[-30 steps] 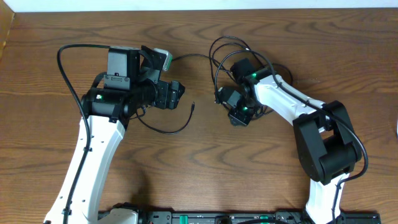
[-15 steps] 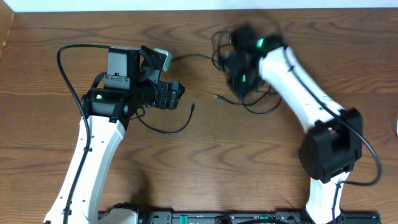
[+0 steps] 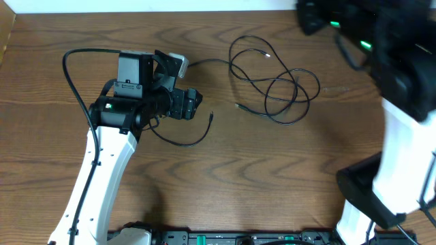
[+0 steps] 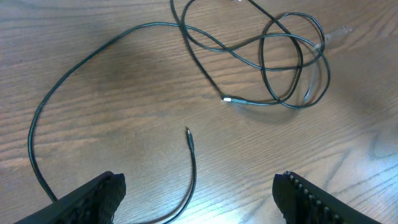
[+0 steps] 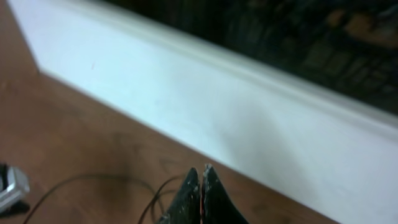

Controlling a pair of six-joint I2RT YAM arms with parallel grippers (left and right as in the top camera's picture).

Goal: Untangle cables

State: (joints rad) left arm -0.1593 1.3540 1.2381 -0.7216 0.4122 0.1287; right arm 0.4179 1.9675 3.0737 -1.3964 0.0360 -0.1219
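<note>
Now the job is picking the right strand. The black cables (image 3: 272, 85) lie in overlapping loops in the upper middle of the overhead view, flat on the table (image 3: 272, 184). One silver-tipped plug (image 4: 231, 99) pokes out at the lower left of the heap. A pale, near-clear cord (image 4: 323, 62) shows faintly along the right side of the loops in the left wrist view. A separate curl of black cord (image 4: 193, 168) ends in a bare tip at the centre of that view, apart from the heap. Whether it joins the long strand running off to the left I cannot tell.

To do this well, I judge, go for a free end and not the middle of a loop. Pinch just behind the silver-tipped plug and draw it back along the way it came, low over the wood. Pulling across the crossings would likely cinch them tight.

The left pincer (image 4: 200, 180) stands wide, a finger at each lower corner of its own view. It hangs above the loose curl and touches nothing that I can see. The right pincer (image 5: 200, 186) is pressed fully closed, its tips meeting at the bottom centre of its own view. It points toward a white wall (image 5: 186, 93), with no cord seen between the tips.
</note>
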